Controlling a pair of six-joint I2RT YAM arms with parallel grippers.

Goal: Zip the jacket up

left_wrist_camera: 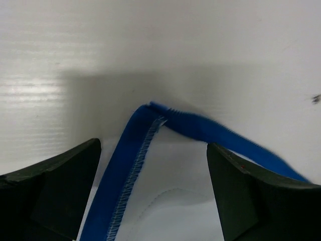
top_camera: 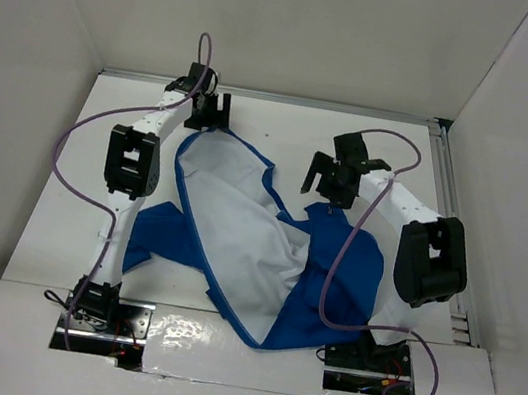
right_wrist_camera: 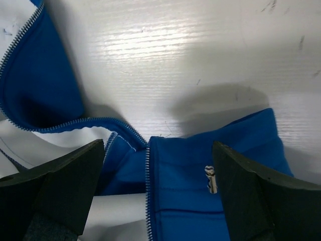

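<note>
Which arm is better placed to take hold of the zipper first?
Probably right: the right gripper, open, hangs over zipper teeth and a small silver pull on the jacket. The left gripper, open, faces only a hem corner.

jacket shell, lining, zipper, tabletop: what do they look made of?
Jacket shell: soft matte blue fabric; it folds and shows stitched seams.
Lining: thin white cloth, wrinkled.
Zipper: silvery teeth, probably metal, could be coated plastic.
Tabletop: white smooth board with slight gloss, likely painted or laminated.
</note>
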